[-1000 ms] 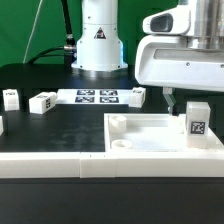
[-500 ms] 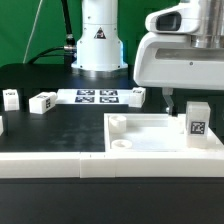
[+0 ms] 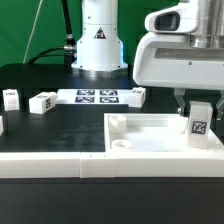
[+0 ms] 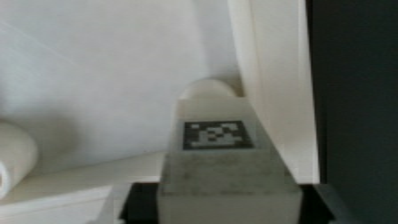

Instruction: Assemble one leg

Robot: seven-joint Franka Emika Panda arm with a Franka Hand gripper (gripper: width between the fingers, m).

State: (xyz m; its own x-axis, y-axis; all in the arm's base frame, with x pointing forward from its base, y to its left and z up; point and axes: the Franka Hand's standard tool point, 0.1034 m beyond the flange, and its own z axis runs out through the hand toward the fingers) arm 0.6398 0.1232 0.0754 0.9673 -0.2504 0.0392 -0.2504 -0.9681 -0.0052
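The leg (image 3: 198,122), a small white post with a black-and-white tag, stands tipped slightly in the corner of the large white tray (image 3: 150,140) nearest the exterior view's right. My gripper (image 3: 198,100) has come down over its top. In the wrist view the leg (image 4: 217,150) fills the space between my dark fingers (image 4: 146,205), which press against both of its sides, with the gripper (image 4: 222,205) shut on it. The tray's rim wall (image 4: 267,50) runs just beside the leg. The leg's foot is hidden.
Three more white tagged legs lie on the black table (image 3: 10,97), (image 3: 43,101), (image 3: 139,95). The marker board (image 3: 97,97) lies in front of the robot base (image 3: 100,40). Two round pegs (image 3: 118,124), (image 3: 121,144) rise at the tray's other side. A white bar (image 3: 60,168) lines the front.
My gripper has stayed over the leg, and its fingers have now closed on it. The leg has tipped slightly to the right.
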